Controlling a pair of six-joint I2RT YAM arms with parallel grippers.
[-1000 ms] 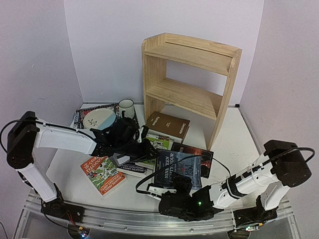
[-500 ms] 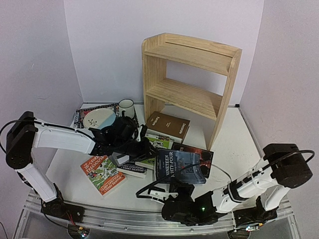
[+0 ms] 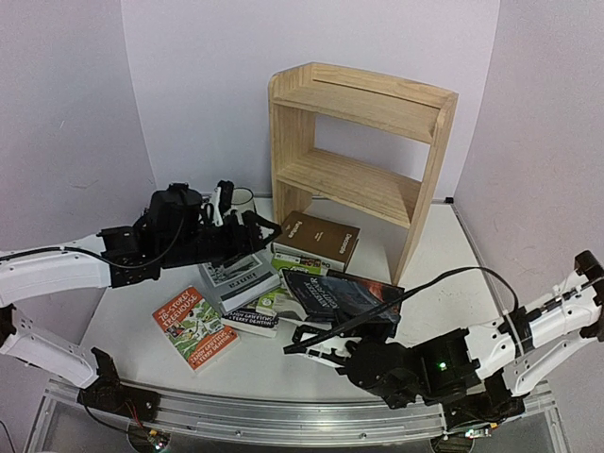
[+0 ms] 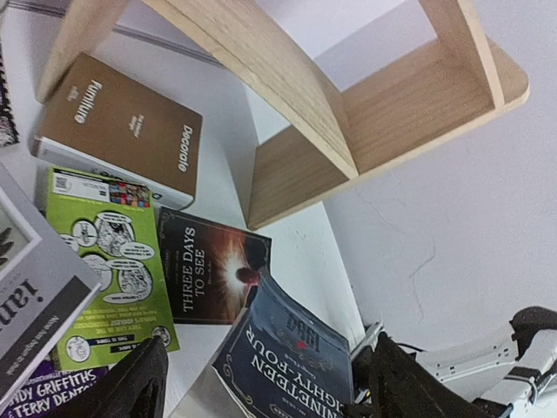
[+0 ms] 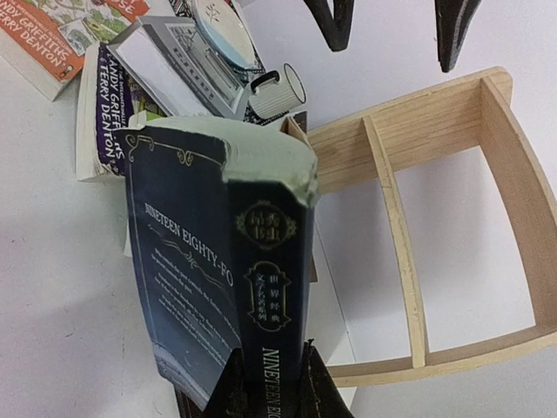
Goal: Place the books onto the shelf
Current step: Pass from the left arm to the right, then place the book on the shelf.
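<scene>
White desk (image 3: 451, 247), matte, plain. Pale lilac wall (image 3: 198, 85) behind and on both sides, meeting desk at back edge. White mug (image 3: 243, 200) with dark rim, back-left of desk near wall, upright, partly hidden in top view; handle clear in right wrist view. Round pale plate (image 5: 222, 30) just beside mug, faint mark at centre. Dark patterned mat (image 5: 181, 9) under plate, only a sliver showing. Aluminium rail (image 3: 245, 420) along near edge of desk, slotted, shiny.
</scene>
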